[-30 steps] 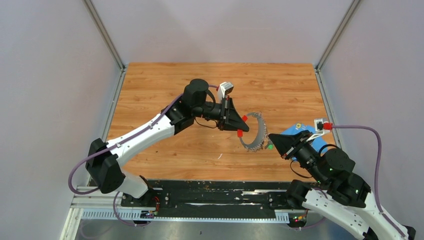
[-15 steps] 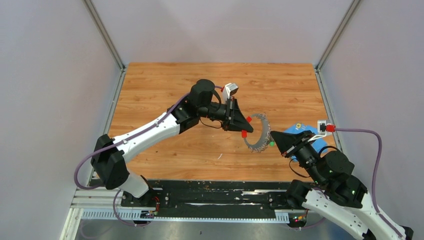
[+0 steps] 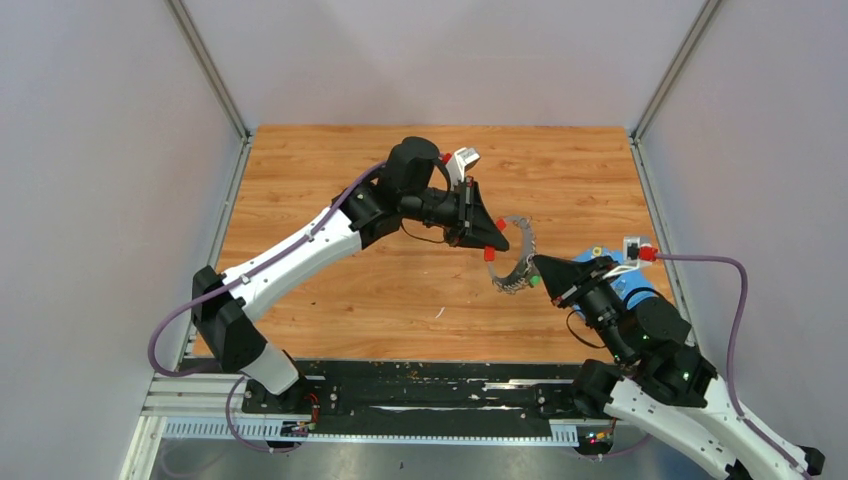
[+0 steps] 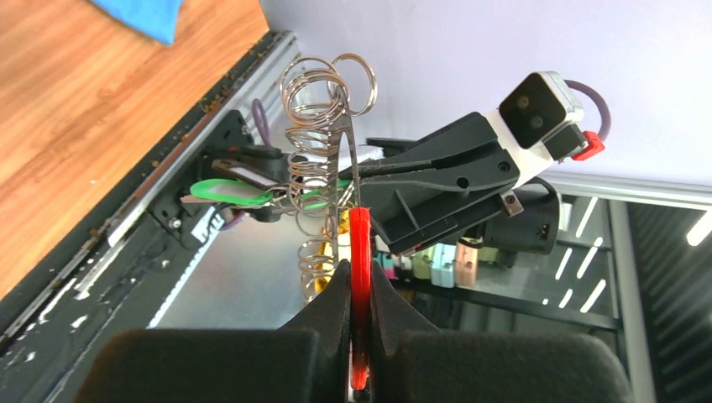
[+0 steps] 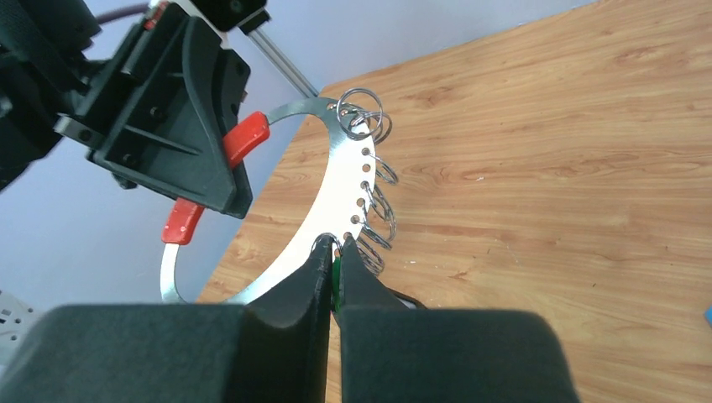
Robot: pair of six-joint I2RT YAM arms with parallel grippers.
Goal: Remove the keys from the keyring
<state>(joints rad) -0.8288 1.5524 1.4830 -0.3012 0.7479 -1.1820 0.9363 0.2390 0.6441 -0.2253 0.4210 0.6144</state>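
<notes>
- Wood-grain table between pale walls; in the top view both arms meet toward its 3 o'clock side.
- We find the left gripper clamped on the keyring. Its fingers are closed over the red sleeve at the ring's 9 o'clock arc.
- The ring appears to be held up off the wood rather than lying on it.
- Small wire loops sit in a row along the ring's outer edge, threaded through holes in the band.
- The keys hang as a cluster at the lower end of that row, about 5 o'clock on the ring.
- The right gripper reaches in from 5 o'clock. Its fingers are pressed together at the lower arc with a sliver of green between them, which we judge to be a green key held by its head.
- A blue cloth lies on the table beside the right arm, apart from the ring.
- Step in hand, as we judge it: one arm braces the ring while the other works a key free. At least one key has come off already.
- The next move calls for a firm left hold. The right should draw toward 5 o'clock, turning the key to thread it off its loop.
- The pinch is slight and may slip.
</notes>
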